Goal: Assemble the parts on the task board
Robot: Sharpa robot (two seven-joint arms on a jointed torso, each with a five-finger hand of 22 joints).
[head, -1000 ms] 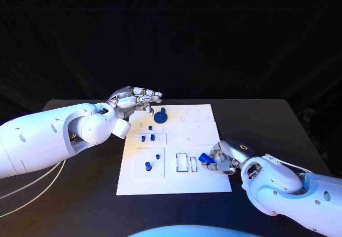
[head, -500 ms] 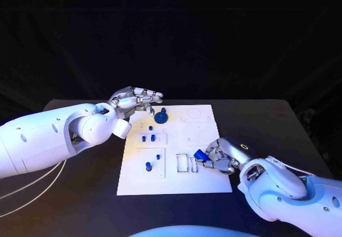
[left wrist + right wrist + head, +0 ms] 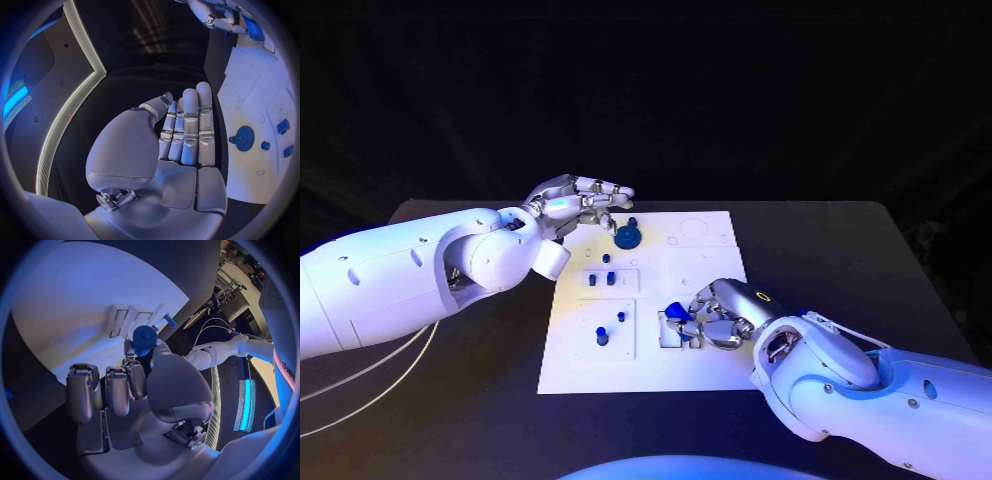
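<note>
The white task board (image 3: 711, 270) lies mid-table. My right hand (image 3: 715, 319) pinches a small blue part (image 3: 675, 312) and holds it just over the rectangular slots (image 3: 672, 332) near the board's front. In the right wrist view that blue part (image 3: 144, 338) sits between thumb and fingertip of the right hand (image 3: 134, 390), close above the slots (image 3: 125, 320). My left hand (image 3: 580, 200) hovers at the board's far left corner, holding nothing; the left wrist view shows this left hand (image 3: 181, 137) with fingers straight. A blue gear-like part (image 3: 627, 237) stands beside it on the board.
Small blue pegs (image 3: 600, 279) stand in the board's left blocks, another peg (image 3: 602, 336) nearer the front. The black table (image 3: 834, 250) extends bare to the right of the board. My left forearm (image 3: 416, 275) lies over the table's left side.
My right hand has carried the blue part leftward from the board's right edge to over the rectangular slots. The left hand has stayed in place.
</note>
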